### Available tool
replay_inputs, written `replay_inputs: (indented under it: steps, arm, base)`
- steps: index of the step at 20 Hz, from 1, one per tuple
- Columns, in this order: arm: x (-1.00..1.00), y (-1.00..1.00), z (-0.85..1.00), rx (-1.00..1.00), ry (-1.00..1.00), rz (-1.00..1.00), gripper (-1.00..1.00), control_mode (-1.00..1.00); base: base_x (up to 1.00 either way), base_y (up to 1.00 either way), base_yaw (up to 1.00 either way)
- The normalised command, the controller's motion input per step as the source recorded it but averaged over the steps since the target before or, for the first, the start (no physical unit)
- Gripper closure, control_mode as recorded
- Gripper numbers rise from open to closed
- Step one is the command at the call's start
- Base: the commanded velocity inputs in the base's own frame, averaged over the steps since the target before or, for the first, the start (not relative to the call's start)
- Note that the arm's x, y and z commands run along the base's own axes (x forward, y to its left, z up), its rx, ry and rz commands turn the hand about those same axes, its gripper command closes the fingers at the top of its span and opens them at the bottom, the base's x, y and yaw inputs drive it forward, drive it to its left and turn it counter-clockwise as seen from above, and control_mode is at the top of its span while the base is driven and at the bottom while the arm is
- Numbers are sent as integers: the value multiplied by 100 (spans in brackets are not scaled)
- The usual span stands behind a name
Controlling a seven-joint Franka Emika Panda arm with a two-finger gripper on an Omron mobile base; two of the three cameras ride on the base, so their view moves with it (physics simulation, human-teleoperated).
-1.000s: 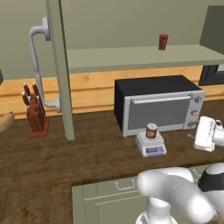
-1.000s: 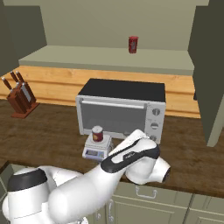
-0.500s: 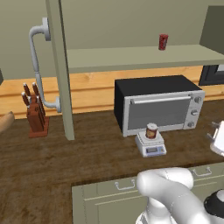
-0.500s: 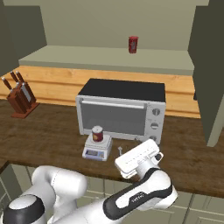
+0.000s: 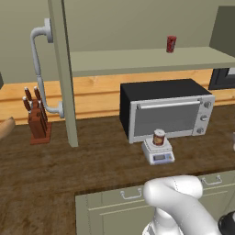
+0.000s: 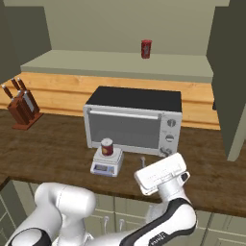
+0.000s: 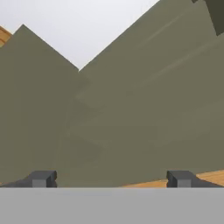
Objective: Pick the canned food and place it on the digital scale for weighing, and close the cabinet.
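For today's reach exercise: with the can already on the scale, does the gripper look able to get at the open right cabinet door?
Probably yes. The gripper is open, holds nothing and faces olive panelling, and the cabinet door hangs open with bare counter between.

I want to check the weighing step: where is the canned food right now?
The canned food stands upright on the digital scale, on the wooden counter just in front of the toaster oven; in the right base view it sits left of centre.

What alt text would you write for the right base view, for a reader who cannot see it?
A small can stands on a white kitchen scale on a dark wooden counter, before a silver toaster oven. The white robot arm's end effector is raised beside the scale. A red can stands on the open cabinet's shelf.
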Motion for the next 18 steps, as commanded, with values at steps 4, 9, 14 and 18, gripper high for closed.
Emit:
replay_inputs:
  steps: [4,9,14,18]
  arm:
    - [-33,-49,51,9,-20,-11,-100,-100]
    - [-39,-49,53,10,-10,-12,-100,-100]
    - [-43,-84,37,17,-9,-6,-100,-100]
    - [-47,-85,12,12,0,0,-100,-100]
  base:
    - [0,0,0]
    - [0,0,0]
    - [0,0,0]
    - [0,0,0]
